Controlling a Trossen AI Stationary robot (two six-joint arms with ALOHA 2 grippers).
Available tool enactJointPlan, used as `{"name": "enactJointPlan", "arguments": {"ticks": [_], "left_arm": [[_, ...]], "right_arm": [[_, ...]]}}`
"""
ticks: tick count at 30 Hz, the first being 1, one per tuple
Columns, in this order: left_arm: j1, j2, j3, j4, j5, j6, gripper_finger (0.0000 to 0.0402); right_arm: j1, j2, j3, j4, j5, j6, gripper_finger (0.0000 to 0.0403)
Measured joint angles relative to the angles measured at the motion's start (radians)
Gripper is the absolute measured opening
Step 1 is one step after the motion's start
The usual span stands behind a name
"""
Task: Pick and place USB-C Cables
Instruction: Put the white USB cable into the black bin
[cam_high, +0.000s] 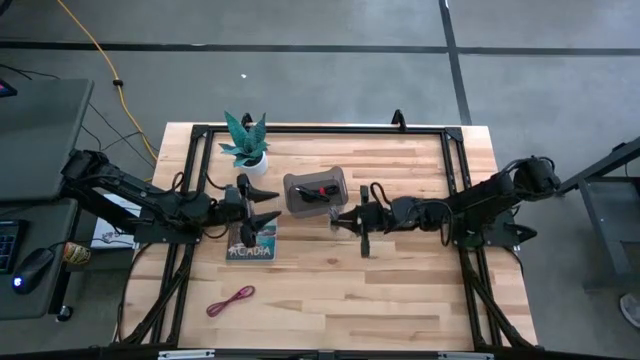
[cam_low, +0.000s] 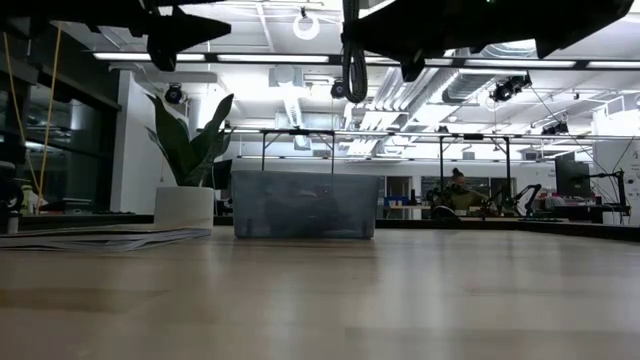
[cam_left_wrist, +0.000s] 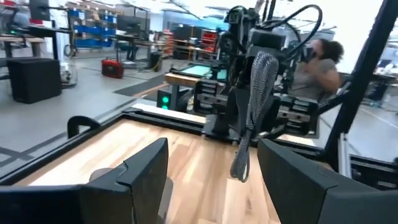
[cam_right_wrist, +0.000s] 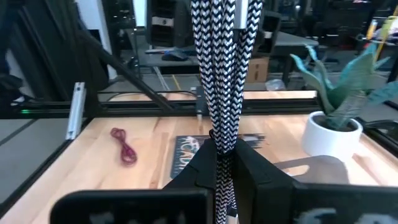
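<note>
Right gripper (cam_right_wrist: 225, 163) pinches the silver-grey braided cable (cam_right_wrist: 224, 74), which hangs just beside the grey bin (cam_high: 315, 190); left gripper (cam_high: 268, 207) gapes wide, empty, over the book (cam_high: 250, 246) — dark red cable (cam_high: 231, 299) lies well apart

A green plant (cam_high: 245, 137) in a white pot (cam_high: 254, 161) stands on the wooden desk (cam_high: 400, 290). A book (cam_high: 251, 243) lies near it. A grey box (cam_high: 314, 190) sits beside them. A yellow cord (cam_high: 93, 50) runs across the floor.

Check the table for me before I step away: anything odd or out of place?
Nothing looks damaged or spilled. The dark red cable lies alone near the table's front edge, far from the bin. The right end effector holds a silver-grey cable in the air.
</note>
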Motion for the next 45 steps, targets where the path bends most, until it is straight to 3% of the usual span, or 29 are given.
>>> {"name": "enactJointPlan", "arguments": {"ticks": [8, 45], "left_arm": [[0.0, 0.053, 0.0, 0.01, -0.003, 0.026, 0.023], [0.0, 0.054, 0.0, 0.02, 0.023, 0.008, 0.0229]], "right_arm": [[-0.011, 0.0, 0.0, 0.002, 0.0, 0.001, 0.0005], [-0.01, 0.0, 0.002, 0.002, -0.026, 0.001, 0.0005]]}}
